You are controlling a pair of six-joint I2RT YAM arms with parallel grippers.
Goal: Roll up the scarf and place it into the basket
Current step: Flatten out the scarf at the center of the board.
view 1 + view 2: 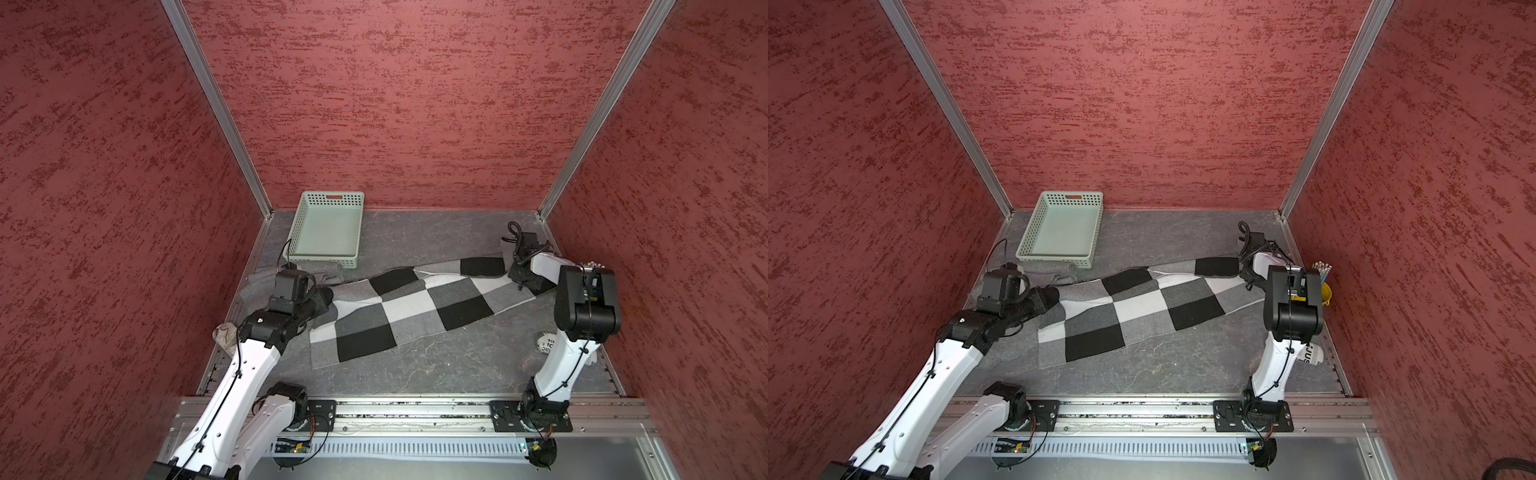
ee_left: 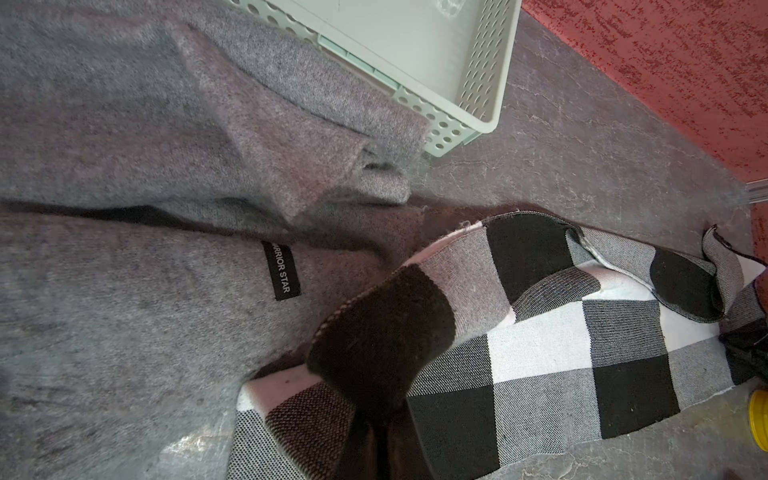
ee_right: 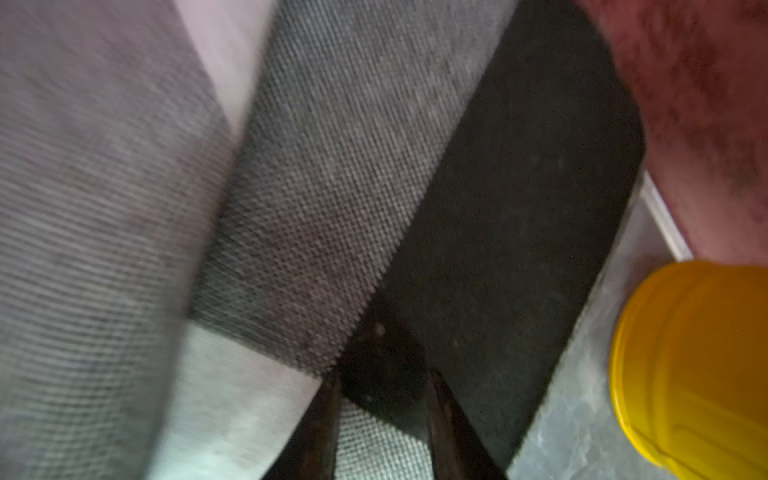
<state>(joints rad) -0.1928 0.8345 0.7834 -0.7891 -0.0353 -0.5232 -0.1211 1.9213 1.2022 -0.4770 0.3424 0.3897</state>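
Note:
The scarf point(image 1: 415, 307) point(image 1: 1142, 307), checked black, white and grey, lies slantwise across the table. At its left end my left gripper point(image 1: 328, 296) point(image 1: 1054, 297) is shut on a raised black fold point(image 2: 376, 419). My right gripper point(image 1: 521, 286) point(image 1: 1250, 284) sits on the far right end, where the cloth is folded over. Its jaws stand a little apart, with nothing between them and the scarf point(image 3: 332, 187) lying flat beneath the tips point(image 3: 384, 374). The pale mint basket point(image 1: 332, 199) point(image 1: 1073, 199) point(image 2: 482, 83) stands empty at the back left.
Plain grey cloth point(image 2: 124, 291) point(image 1: 316, 270) with a black label lies by the basket's near end; I cannot tell whether it belongs to the scarf. A yellow bucket point(image 1: 1325, 291) point(image 3: 698, 365) of pencils stands by the right wall. A printed white scrap point(image 1: 544, 343) lies near the right arm.

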